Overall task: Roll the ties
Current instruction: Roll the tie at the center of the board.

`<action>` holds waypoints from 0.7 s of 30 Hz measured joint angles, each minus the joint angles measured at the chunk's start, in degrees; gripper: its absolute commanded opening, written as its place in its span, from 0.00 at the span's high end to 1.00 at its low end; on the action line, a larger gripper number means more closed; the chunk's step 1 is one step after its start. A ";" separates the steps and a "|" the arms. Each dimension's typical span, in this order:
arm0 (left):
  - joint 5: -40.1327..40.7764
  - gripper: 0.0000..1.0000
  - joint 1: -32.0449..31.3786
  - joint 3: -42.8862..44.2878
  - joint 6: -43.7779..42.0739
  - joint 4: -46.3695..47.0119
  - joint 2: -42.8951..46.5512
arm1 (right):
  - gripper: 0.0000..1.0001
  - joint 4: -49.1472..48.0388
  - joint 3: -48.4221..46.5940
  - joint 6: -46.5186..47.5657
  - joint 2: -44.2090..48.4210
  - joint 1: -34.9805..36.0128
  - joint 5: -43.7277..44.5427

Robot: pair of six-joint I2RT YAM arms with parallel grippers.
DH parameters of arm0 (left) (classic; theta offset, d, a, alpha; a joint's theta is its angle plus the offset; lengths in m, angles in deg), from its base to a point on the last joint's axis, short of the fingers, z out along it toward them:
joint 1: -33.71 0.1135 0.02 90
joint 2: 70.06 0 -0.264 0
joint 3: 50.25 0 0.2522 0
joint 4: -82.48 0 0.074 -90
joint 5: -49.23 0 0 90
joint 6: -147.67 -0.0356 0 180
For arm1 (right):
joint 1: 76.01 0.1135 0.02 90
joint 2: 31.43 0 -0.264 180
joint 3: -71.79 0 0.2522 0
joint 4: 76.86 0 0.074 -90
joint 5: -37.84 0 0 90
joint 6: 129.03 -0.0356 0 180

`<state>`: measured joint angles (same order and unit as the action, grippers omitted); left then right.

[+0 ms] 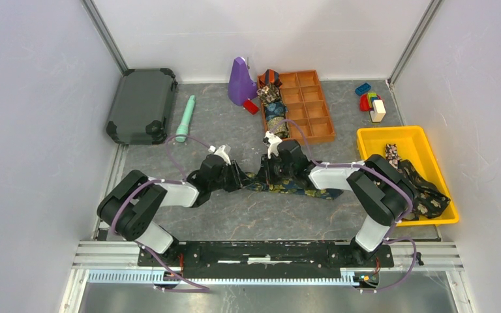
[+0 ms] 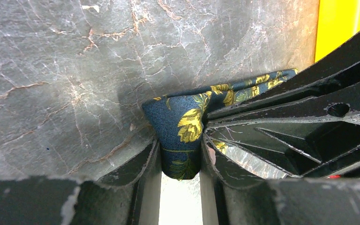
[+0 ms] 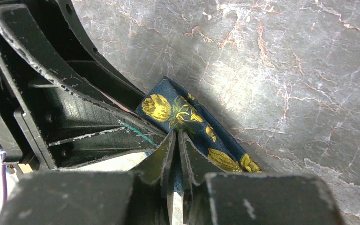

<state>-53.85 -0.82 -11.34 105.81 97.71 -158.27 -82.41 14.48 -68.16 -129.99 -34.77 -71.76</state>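
An orange plastic tray with many square compartments (image 1: 310, 107) serves as the landmark on the grey marbled surface (image 1: 235, 222). On the arms' side of that tray, close to its near end, a navy fabric tie with a gold floral print (image 1: 300, 189) lies stretched out flat, running leftward and rightward past the tray's near corners. The left tool (image 1: 236, 177) meets the tie at the end that reaches left of the tray. In the left wrist view its two black fingers (image 2: 150, 164) stand on either side of a folded end of the tie (image 2: 187, 124), and the cloth fills the gap between them, so the left tool (image 2: 180, 161) is clenched on the tie. The right tool (image 1: 269, 177) sits just beside it, straight out from the tray's near left corner. In the right wrist view its fingers (image 3: 161, 157) are almost together with a thin fold of the tie (image 3: 168, 108) nipped between them, so the right tool (image 3: 176, 150) is also grasping the tie.

Rolled ties with dark prints (image 1: 274, 107) lie along the tray's left column. To the right of the tray, a yellow plastic bin (image 1: 372, 140) holds loose dark printed ties (image 1: 424, 192). Left of the tray stand a purple cone-shaped object (image 1: 240, 81), a mint-green torch-like stick (image 1: 184, 119) and a dark grey hard case (image 1: 142, 105).
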 measured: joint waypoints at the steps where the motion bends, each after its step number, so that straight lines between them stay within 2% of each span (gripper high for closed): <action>1: 0.50 0.77 -0.22 0.00 0.00 -0.09 0.11 | 0.79 0.96 -0.52 0.13 0.00 0.02 0.13; 4: 2.60 0.79 -1.27 0.13 -0.11 -1.31 1.09 | 0.71 5.22 -2.80 1.20 0.13 0.00 0.87; 9: 9.27 0.80 -4.63 2.34 -1.75 -8.61 4.33 | 0.66 11.02 -6.19 2.49 1.84 0.37 1.75; 21: 30.69 0.81 -13.84 12.00 -7.17 -34.25 9.75 | 0.72 13.92 -2.82 2.40 10.51 1.38 6.60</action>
<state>-23.17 -14.65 0.66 98.64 63.46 -148.52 -68.49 11.66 -65.75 -119.48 -33.40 -65.16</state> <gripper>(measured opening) 0.369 0.298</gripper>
